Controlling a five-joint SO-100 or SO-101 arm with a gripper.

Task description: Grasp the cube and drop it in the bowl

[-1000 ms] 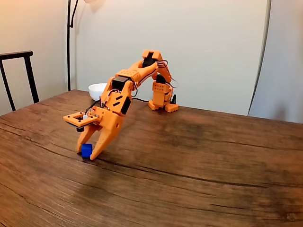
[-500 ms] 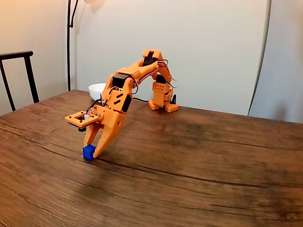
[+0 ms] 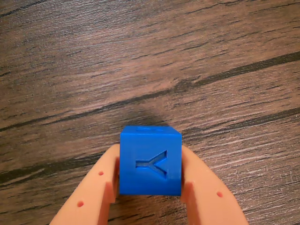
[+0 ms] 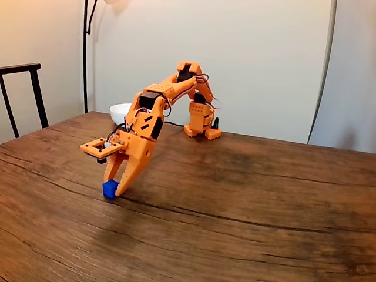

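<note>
The tool (image 3: 150, 199) is clamped on the cube (image 3: 150, 161), apparently low on the worktop (image 4: 247, 200) at lower left. Lifting and carrying to the bowl (image 4: 120, 111), upper left, remain.

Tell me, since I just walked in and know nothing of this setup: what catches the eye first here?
The bright blue cube, with a Y sunk into its face, sits on the wood table, pinched at the tips of the orange arm's hand. In the fixed view the arm bends down toward the table's left, and a white bowl stands behind it.

Arm (image 4: 158, 103) reaches low, fingers (image 3: 93, 192) closed (clamping).
</note>
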